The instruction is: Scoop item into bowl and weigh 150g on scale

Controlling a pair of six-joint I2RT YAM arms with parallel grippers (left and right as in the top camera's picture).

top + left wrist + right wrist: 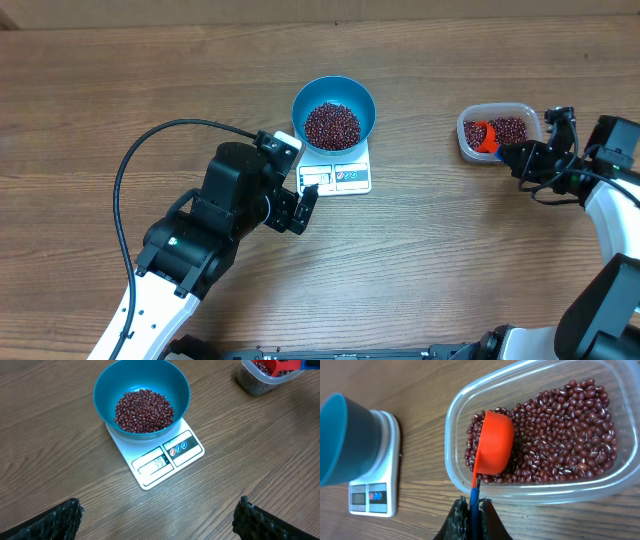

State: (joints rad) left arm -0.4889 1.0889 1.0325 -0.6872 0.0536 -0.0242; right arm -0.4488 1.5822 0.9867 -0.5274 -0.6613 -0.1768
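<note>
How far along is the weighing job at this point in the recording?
Done: the bowl sits on the scale with a mound of beans in it. In hand: the right gripper, jaws shut on the orange scoop, holds it among the beans in the clear tub. The left gripper hovers open near the scale. Left: the display seems to show only two digits, so more scoops look needed.

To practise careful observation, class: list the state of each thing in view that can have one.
blue bowl: on the scale, part filled with beans.
scale: on, digits showing.
clear tub: lidless, holding beans.
orange scoop: in the tub, handle gripped.
left gripper: open, empty.
right gripper: shut on scoop handle.
</note>
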